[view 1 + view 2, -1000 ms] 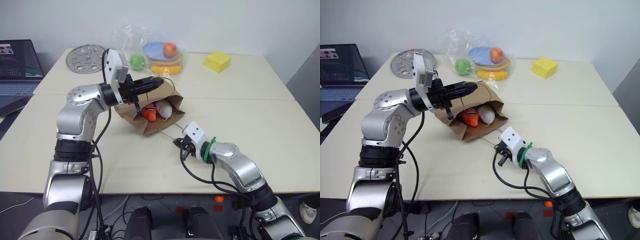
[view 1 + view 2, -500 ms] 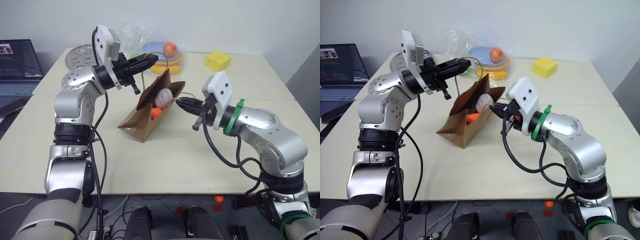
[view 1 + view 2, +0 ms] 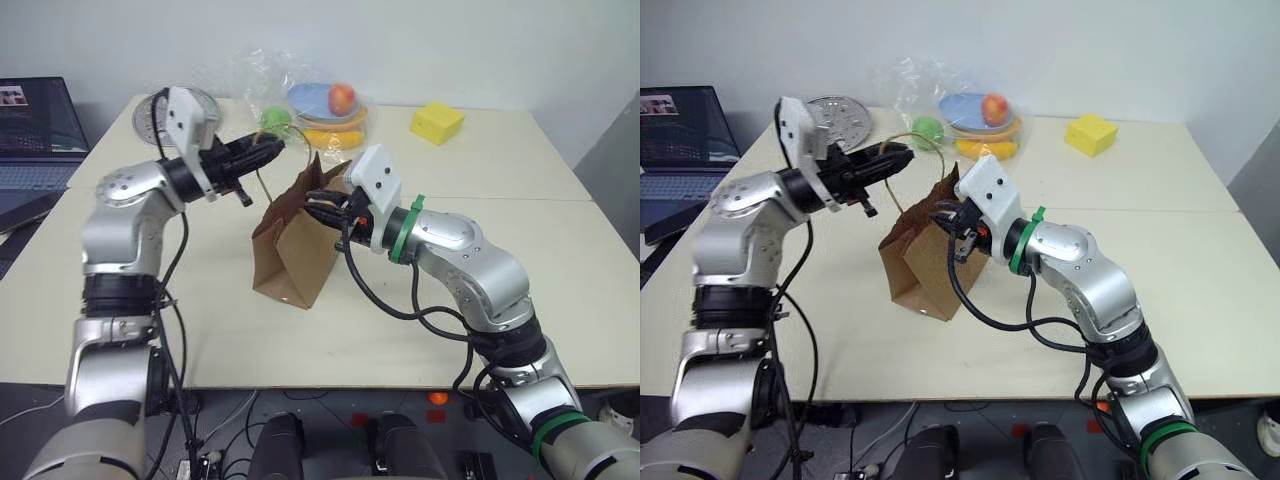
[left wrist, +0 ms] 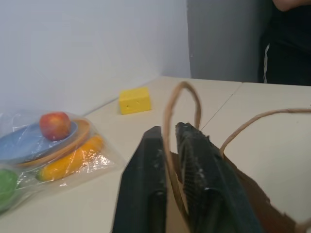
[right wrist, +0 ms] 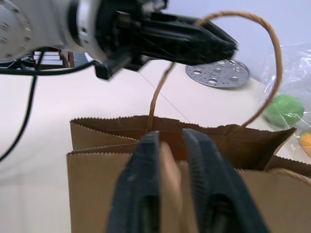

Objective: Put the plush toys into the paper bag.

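At frame centre the paper bag (image 3: 295, 255) is standing while the left gripper (image 4: 167, 145) is pinching its handle (image 4: 181, 114) and the right gripper (image 5: 167, 145) is nipping its other handle, seemingly loosely, so slipping could topple it.

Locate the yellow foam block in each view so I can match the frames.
Left eye view: yellow foam block, far right of the table, beyond the paper bag.
Right eye view: same far-right spot.
Left wrist view: near the wall, behind the bag's handle loop.
Right wrist view: not in it.
Shared landmark: the bagged fruit plate with the red apple.
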You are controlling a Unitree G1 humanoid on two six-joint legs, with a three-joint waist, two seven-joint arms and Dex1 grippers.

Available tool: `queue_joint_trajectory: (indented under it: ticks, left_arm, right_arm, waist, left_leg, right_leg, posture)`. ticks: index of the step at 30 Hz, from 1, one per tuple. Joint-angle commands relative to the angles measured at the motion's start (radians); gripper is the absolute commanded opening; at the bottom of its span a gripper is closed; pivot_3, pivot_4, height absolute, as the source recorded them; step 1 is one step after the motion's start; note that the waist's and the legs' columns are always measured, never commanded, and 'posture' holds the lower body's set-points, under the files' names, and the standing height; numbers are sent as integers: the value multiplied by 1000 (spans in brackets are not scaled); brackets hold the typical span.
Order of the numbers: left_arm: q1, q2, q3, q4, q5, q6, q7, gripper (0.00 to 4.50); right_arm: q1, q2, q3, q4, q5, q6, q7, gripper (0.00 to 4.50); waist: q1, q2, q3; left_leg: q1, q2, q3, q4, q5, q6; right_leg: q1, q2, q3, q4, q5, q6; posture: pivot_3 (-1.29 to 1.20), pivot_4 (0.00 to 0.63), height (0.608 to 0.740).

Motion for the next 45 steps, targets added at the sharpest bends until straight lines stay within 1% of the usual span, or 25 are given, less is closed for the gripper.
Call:
queue_joint_trajectory:
  ticks: [1,4,6,7,8,9,10,11,12,14,17,19,21,23,25,26,29,34,38,41,44,45]
  left_arm:
    - [58,45,74,-167,-69,91,39,1846]
    - [142,85,116,-285,-97,162,82,2724]
    - [201,106,155,-369,-137,211,103,3448]
    - [231,117,172,-408,-153,229,107,3698]
    - [272,122,218,-470,-195,278,140,4009]
    - [329,140,253,-540,-217,307,151,4306]
    - [367,152,275,-586,-233,327,161,4474]
    - [399,139,309,-627,-265,360,207,4474]
    - [458,130,318,-678,-262,363,231,4474]
    - [524,119,325,-734,-263,367,265,4474]
    - [625,38,289,-827,-232,349,372,4474]
    - [676,-7,242,-859,-176,310,423,4474]
    - [691,-64,228,-875,-186,306,476,4474]
    - [715,-74,191,-887,-150,285,486,4474]
    - [736,-85,154,-899,-138,271,487,4474]
    - [743,-104,116,-899,-129,261,494,4474]
    - [735,-155,22,-868,-88,225,520,4474]
    - [712,-187,-79,-784,25,152,542,4474]
    - [708,-216,-104,-746,81,104,573,4474]
    - [706,-233,-92,-699,125,50,598,4474]
    - [715,-247,-86,-678,127,35,600,3842]
    - [717,-249,-87,-676,130,30,600,3545]
  right_arm:
    - [-12,-33,-60,-33,33,-35,48,2073]
    - [-11,-57,-100,-46,59,-30,67,3099]
    - [-15,-71,-124,-61,86,-20,79,3933]
    - [-17,-74,-136,-66,100,-14,85,4225]
    - [-28,-82,-159,-78,129,-5,100,4500]
    - [-42,-85,-190,-87,171,10,112,4500]
    - [-51,-86,-210,-93,200,20,120,4500]
    - [-67,-75,-249,-94,268,47,126,4500]
    - [-86,-60,-301,-89,359,93,121,4500]
    - [-108,-44,-360,-82,465,151,109,4500]
    - [-122,-125,-444,-68,564,247,102,4500]
    - [-92,-220,-465,-74,571,289,118,4500]
    - [-51,-300,-466,-92,564,305,123,4500]
    - [-19,-341,-475,-110,592,323,125,4500]
    - [8,-372,-478,-136,620,337,134,4500]
    - [28,-385,-475,-161,634,347,134,4500]
    - [73,-392,-463,-215,658,355,104,4500]
    - [117,-382,-456,-253,676,349,49,4500]
    - [129,-389,-455,-266,685,345,22,4500]
    - [134,-396,-457,-268,681,338,9,4500]
    - [136,-399,-452,-268,672,329,3,4500]
    - [137,-400,-453,-268,674,328,1,4500]
  waist:
    - [2,0,0]
    - [1,0,0]
    - [1,0,0]
    - [0,0,0]
    - [-1,0,0]
    - [-1,0,0]
    - [-4,0,0]
    - [-5,0,0]
    - [-2,0,0]
    - [-2,0,0]
    - [4,-1,0]
    - [9,-1,0]
    - [13,-1,-1]
    - [11,-2,-1]
    - [4,-1,-1]
    - [1,-1,-1]
    - [0,-2,-1]
    - [1,-2,-1]
    - [0,-2,-1]
    - [1,-2,-1]
    - [1,-2,-1]
    - [1,-2,-1]
  left_leg:
    - [0,0,-1,0,0,0]
    - [1,1,-1,0,0,0]
    - [1,1,-1,0,0,0]
    - [1,1,-1,0,0,0]
    - [1,2,0,0,0,0]
    - [1,2,0,0,0,0]
    - [1,2,0,0,0,0]
    - [1,2,0,-1,0,0]
    - [2,2,-1,-1,0,-1]
    - [2,3,-1,-1,0,-1]
    - [3,5,0,-1,0,-1]
    - [3,10,3,-1,-1,-1]
    - [3,10,9,-1,-1,-2]
    - [3,10,18,-1,-2,-4]
    - [3,11,24,-1,-2,-3]
    - [3,10,25,-1,-1,-2]
    - [3,10,25,-1,-1,-1]
    - [2,9,25,-1,-1,-1]
    - [2,7,23,-1,-1,-1]
    - [2,6,23,-1,-1,-1]
    - [1,6,23,-1,-1,-1]
    - [1,5,23,-1,-1,-1]
  right_leg:
    - [0,0,-1,1,0,0]
    - [0,0,-1,1,0,0]
    - [0,0,-2,1,0,-1]
    - [0,0,-2,1,0,-1]
    - [0,0,-1,1,0,-1]
    - [0,-1,-1,1,0,-1]
    - [0,-1,-1,1,0,-1]
    - [0,-1,0,0,0,-1]
    - [0,-2,0,0,0,-1]
    - [0,-2,-1,1,0,-1]
    - [1,-2,-2,0,-1,-3]
    - [2,-4,-2,-1,-4,-10]
    - [2,-10,-2,-1,-5,-11]
    - [1,-17,-1,-2,-5,-11]
    - [1,-17,2,-4,-4,-10]
    - [1,-17,3,-4,-4,-10]
    - [1,-17,3,-6,-4,-10]
    - [1,-13,1,-6,-5,-9]
    - [1,-13,1,-6,-4,-9]
    - [1,-14,2,-6,-5,-9]
    - [1,-15,2,-6,-5,-9]
    - [1,-15,2,-6,-5,-9]
  posture:
    - [0,150,740]
    - [0,150,740]
    - [0,150,740]
    - [0,150,740]
    - [0,150,740]
    - [0,150,740]
    - [0,150,740]
    - [0,150,740]
    - [0,150,740]
    - [0,150,740]
    - [0,150,740]
    - [0,150,740]
    - [0,150,740]
    - [0,150,740]
    - [0,150,740]
    - [0,150,740]
    - [0,150,740]
    - [0,150,740]
    - [0,150,740]
    - [0,150,740]
    - [0,150,740]
    - [0,150,740]
